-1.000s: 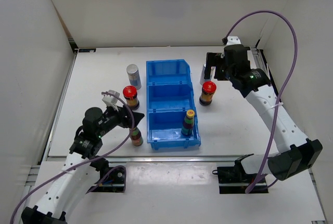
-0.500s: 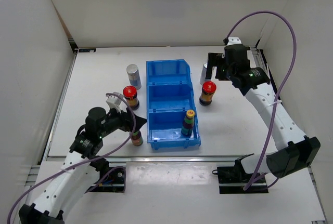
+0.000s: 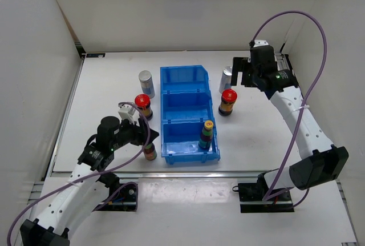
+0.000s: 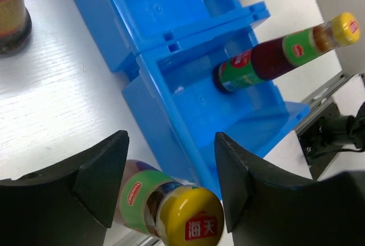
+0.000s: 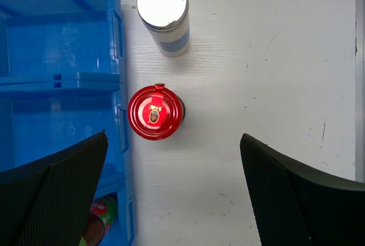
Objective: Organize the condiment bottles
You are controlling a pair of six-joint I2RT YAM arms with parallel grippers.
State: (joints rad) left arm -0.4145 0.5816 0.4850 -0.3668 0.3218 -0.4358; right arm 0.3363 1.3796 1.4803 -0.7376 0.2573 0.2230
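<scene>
yellow-capped slim bottle (image 4: 171, 217) stands between the fingers of the left gripper (image 4: 171, 137), just outside the blue bin (image 4: 165, 143). pinched or not, i cannot tell, and overhead the hand hides its cap. farther off, the right gripper (image 5: 174, 137) gapes wide over a red-capped bottle (image 5: 155, 112), with a silver-topped bottle (image 5: 163, 12) beyond its fingertips.

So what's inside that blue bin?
The blue bin holds one slim yellow-capped bottle, standing in its nearest compartment; the other two show bare floor. Only the spot under the bottle is hidden.

Glossy blue plastic bin (image 4: 171, 0), shiny silver-topped bottle (image 5: 163, 15), matt, seemingly wood-grained white table (image 5: 274, 86).
</scene>
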